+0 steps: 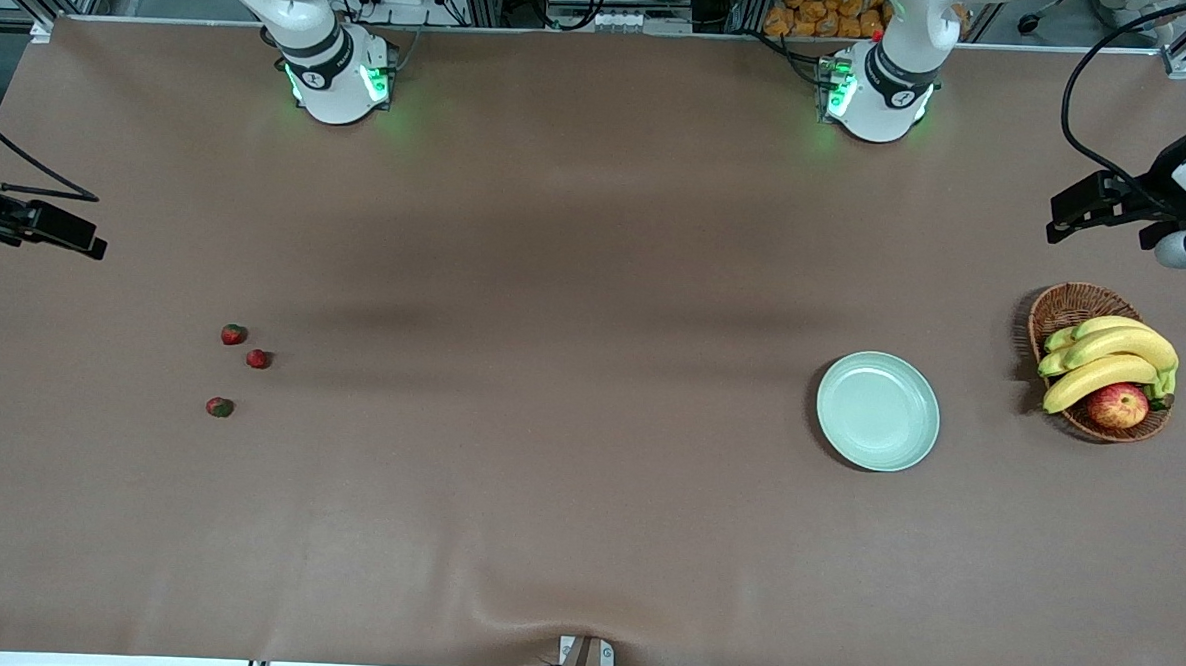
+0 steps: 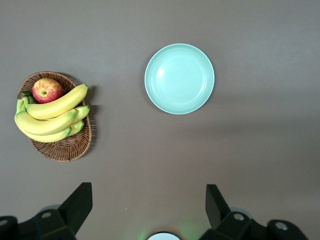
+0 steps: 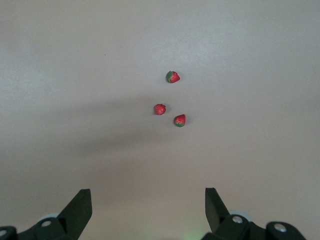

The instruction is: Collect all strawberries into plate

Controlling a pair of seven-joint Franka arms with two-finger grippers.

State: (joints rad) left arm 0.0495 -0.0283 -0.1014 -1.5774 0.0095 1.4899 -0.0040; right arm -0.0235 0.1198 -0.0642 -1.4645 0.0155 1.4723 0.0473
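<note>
At the left edge of the frame, just above the middle, the right claw [image 1: 52, 229] hangs over the right arm's end of the tabletop [image 1: 556, 271], its fingers spread wide with nothing between them. Lower left in the frame lie the three strawberries [image 1: 235, 334], bare on the tabletop and well apart from everything else: two close together, the third [image 1: 219, 407] a little nearer the front camera. None has been collected yet. In the right wrist view they sit out ahead of the open fingers [image 3: 80, 210].

They look tiny and light, so lifting them should take almost no force; I'd guess the skins are smooth and the tapered shape could squirt out of a hard pinch. Taking each across its widest part, below the leafy top, seems the safest hold, and the two neighbours leave little room for a finger between them.

Toward the right of the frame the plate [image 1: 878, 412] sits empty. Further right is a basket [image 1: 1065, 306] of bananas [image 1: 1112, 361] and an apple [image 1: 1117, 405]. At the upper right edge the left claw [image 1: 1109, 205] waits, fingers apart too.
</note>
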